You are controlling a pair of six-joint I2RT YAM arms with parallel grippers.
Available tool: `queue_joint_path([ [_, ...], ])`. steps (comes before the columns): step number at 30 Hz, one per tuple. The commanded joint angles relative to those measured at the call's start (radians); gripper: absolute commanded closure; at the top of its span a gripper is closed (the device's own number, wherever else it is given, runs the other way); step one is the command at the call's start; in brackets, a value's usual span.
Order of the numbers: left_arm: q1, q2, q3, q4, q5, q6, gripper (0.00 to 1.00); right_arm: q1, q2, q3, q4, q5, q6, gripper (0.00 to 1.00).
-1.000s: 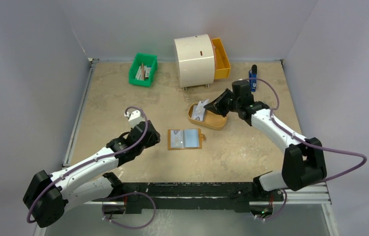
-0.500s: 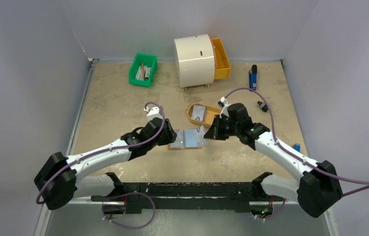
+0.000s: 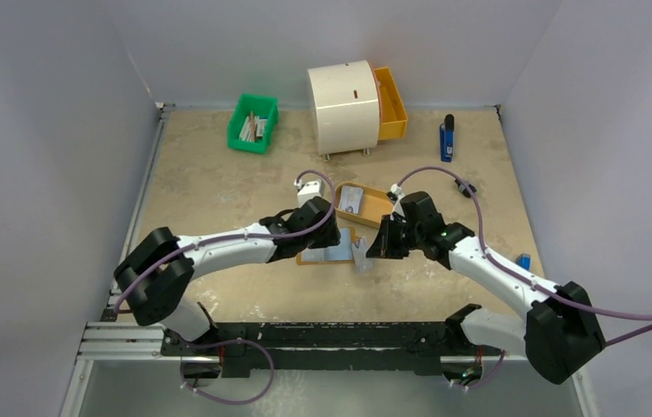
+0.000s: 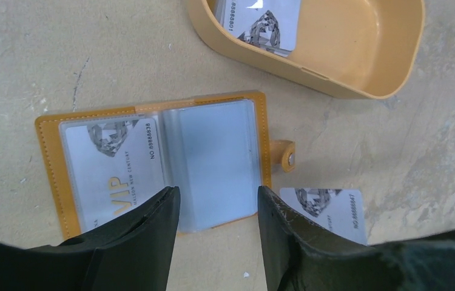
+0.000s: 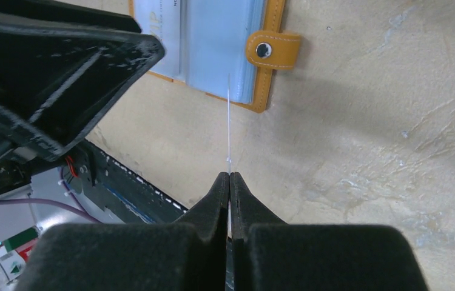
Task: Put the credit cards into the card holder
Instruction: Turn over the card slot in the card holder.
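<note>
The card holder (image 4: 213,151) lies open on the table, with a VIP card (image 4: 113,163) in its left pocket. My left gripper (image 4: 217,197) hovers open over its near edge with nothing between the fingers. My right gripper (image 5: 229,176) is shut on a credit card (image 5: 229,121), seen edge-on and pointing at the holder's (image 5: 213,42) right side near the snap tab (image 5: 272,48). In the left wrist view that held card (image 4: 325,209) sits just right of the holder. From above, both grippers (image 3: 322,233) (image 3: 373,246) meet at the holder (image 3: 331,254). More credit cards (image 4: 261,21) lie in the oval tray.
The oval orange tray (image 3: 376,215) sits just behind the holder. Farther back stand a white round cabinet (image 3: 344,104) with an orange drawer (image 3: 389,102) pulled out, and a green bin (image 3: 253,122). A blue object (image 3: 447,139) lies at the back right.
My right gripper has carried a card from the tray down to the holder's right edge. The left arm has swung right over the holder, and its jaws have spread wider.
</note>
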Motion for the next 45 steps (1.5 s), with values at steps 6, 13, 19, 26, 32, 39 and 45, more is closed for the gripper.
queue_joint_path([
  [6, -0.011, 0.17, 0.127, -0.053, -0.048, 0.03, 0.56, -0.002, -0.065, -0.012, -0.033, 0.037, -0.002, 1.0],
  [13, -0.013, 0.221, 0.132, -0.07, -0.057, 0.025, 0.6, -0.002, -0.059, -0.031, 0.02, 0.051, 0.007, 1.0],
  [19, -0.013, 0.239, 0.124, -0.084, -0.073, 0.019, 0.73, -0.001, -0.058, -0.034, 0.034, 0.041, 0.008, 1.0],
  [26, -0.013, 0.235, 0.113, -0.085, -0.086, 0.009, 0.86, -0.002, -0.046, -0.04, 0.069, -0.005, 0.009, 1.0],
  [32, -0.013, 0.232, 0.106, -0.083, -0.089, 0.003, 0.9, -0.001, 0.007, -0.034, 0.13, -0.065, 0.02, 1.0],
  [39, -0.013, 0.217, 0.1, -0.082, -0.091, 0.0, 0.9, -0.002, 0.103, -0.016, 0.171, -0.099, 0.029, 1.0],
  [45, -0.013, 0.211, 0.095, -0.084, -0.088, -0.005, 0.91, -0.002, 0.154, -0.019, 0.224, -0.115, 0.036, 1.0],
])
